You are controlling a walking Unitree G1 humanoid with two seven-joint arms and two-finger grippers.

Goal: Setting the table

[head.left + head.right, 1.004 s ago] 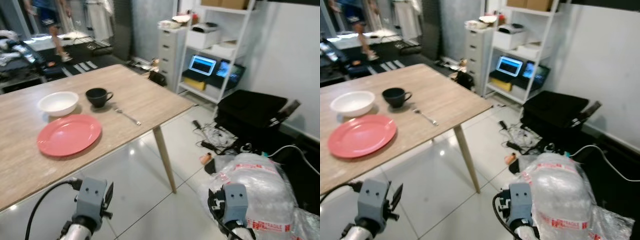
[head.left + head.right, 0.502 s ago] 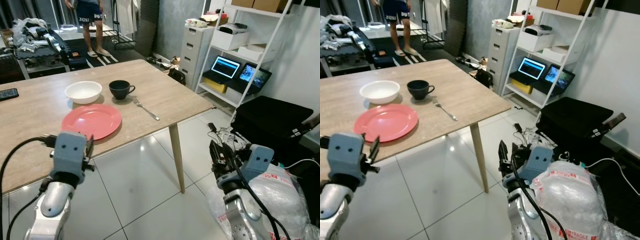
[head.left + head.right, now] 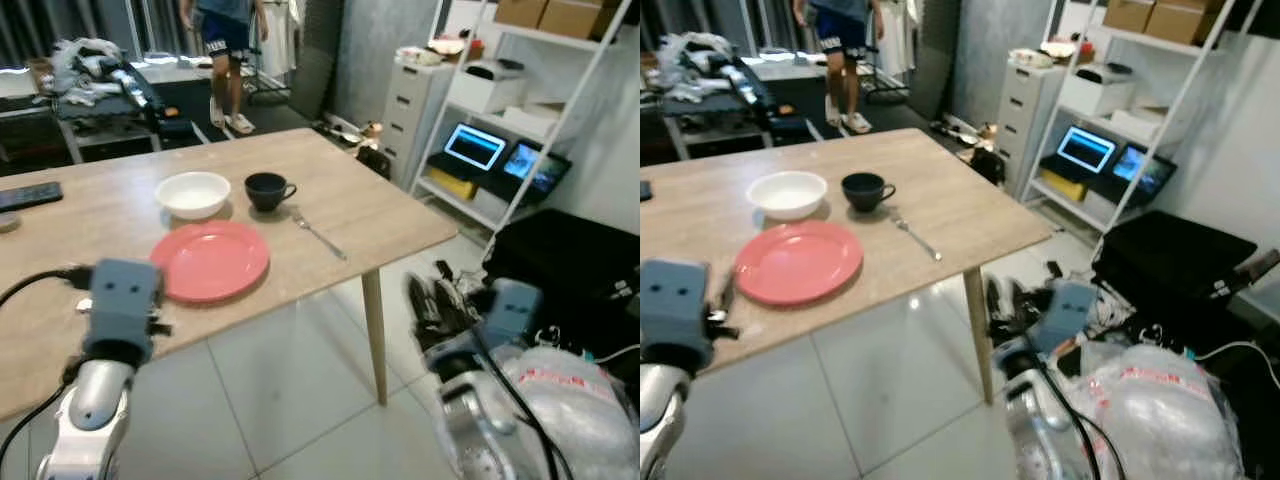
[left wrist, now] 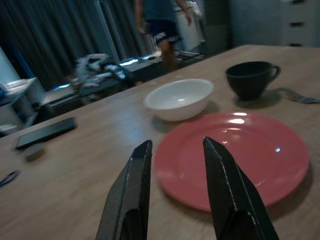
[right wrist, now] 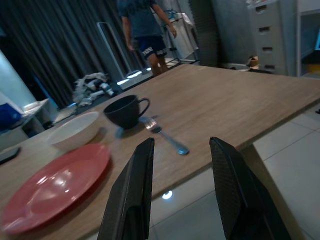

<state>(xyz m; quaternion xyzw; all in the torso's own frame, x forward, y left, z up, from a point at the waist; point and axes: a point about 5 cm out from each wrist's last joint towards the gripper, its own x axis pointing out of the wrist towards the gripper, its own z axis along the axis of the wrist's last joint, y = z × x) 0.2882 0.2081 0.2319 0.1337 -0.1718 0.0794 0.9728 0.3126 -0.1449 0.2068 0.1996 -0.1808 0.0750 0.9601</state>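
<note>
On the wooden table [image 3: 390, 215] lies a red plate [image 3: 210, 260]. A white bowl [image 3: 194, 193] and a black cup [image 3: 266, 190] stand just beyond it, and a fork [image 3: 318, 234] lies to their right. My left gripper [image 4: 176, 143] is open and empty, held at the table's near edge and pointing over the plate [image 4: 235, 157]. My right gripper [image 5: 181, 142] is open too, off the table's right corner at about tabletop height, facing the fork [image 5: 167, 137] and cup [image 5: 125, 110].
A person [image 3: 228, 40] walks at the back of the room. A phone [image 3: 30, 196] lies at the table's far left. On the right stand a white shelf with screens [image 3: 490, 150], a black case [image 3: 570, 250] and a plastic-wrapped bundle [image 3: 570, 400]. Tiled floor [image 3: 300, 400] lies below.
The head camera has lifted and shifted, so the table sits more centrally. Both arms have risen from low near the floor to table height. The person in the background has walked along.
</note>
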